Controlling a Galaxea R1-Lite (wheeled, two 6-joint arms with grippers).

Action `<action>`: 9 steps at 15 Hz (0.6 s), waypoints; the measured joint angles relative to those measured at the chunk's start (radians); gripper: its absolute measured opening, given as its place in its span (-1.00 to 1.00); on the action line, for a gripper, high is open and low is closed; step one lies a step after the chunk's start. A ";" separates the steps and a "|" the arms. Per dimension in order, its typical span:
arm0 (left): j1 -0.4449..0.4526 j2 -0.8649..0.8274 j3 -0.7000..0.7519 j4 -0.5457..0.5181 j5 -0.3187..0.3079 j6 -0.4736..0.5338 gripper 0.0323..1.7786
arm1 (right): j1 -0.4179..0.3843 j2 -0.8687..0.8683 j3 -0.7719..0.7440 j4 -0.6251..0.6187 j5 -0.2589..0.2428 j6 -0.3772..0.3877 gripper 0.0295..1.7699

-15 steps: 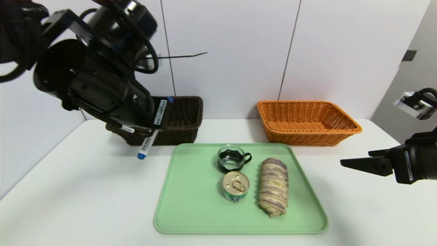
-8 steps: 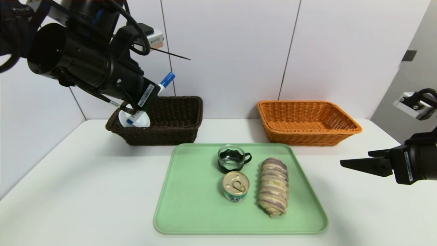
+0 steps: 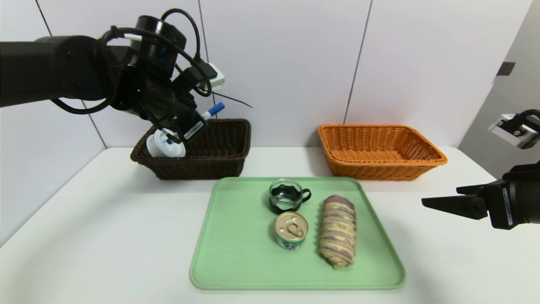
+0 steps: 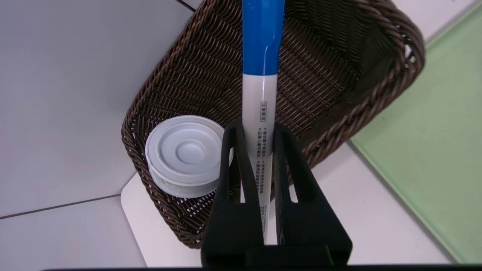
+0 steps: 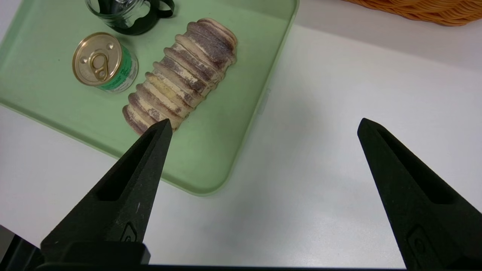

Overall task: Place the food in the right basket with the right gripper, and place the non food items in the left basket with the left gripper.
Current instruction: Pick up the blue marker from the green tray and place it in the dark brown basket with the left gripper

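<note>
The left gripper (image 4: pixel 256 128) pinches a white marker with blue cap (image 4: pixel 260 75) above the dark brown woven wicker basket (image 3: pixel 219 147) at eleven o'clock of the green tray (image 3: pixel 236 253). A white round plastic dispenser (image 3: pixel 164 145) lies inside. The right gripper (image 5: pixel 263 128), fingers spread, hangs at the tray's three o'clock.

L claw (image 4: pixel 256 130) grips marker (image 4: pixel 260 94) over brown basket (image 4: pixel 327 94) w/ white dispenser (image 4: pixel 184 154).

wall (image 3: pixel 295 63): white panels, dark seams | table (image 3: pixel 105 236): white | light: even
</note>
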 joint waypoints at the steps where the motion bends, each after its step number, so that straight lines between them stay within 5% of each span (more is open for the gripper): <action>1: 0.006 0.023 0.000 -0.017 0.000 0.003 -0.86 | 0.000 0.000 -0.001 0.000 0.000 0.000 0.92; 9: 0.051 0.162 -0.056 -0.124 0.004 0.009 -0.86 | 0.001 0.002 0.001 0.000 0.001 0.000 0.92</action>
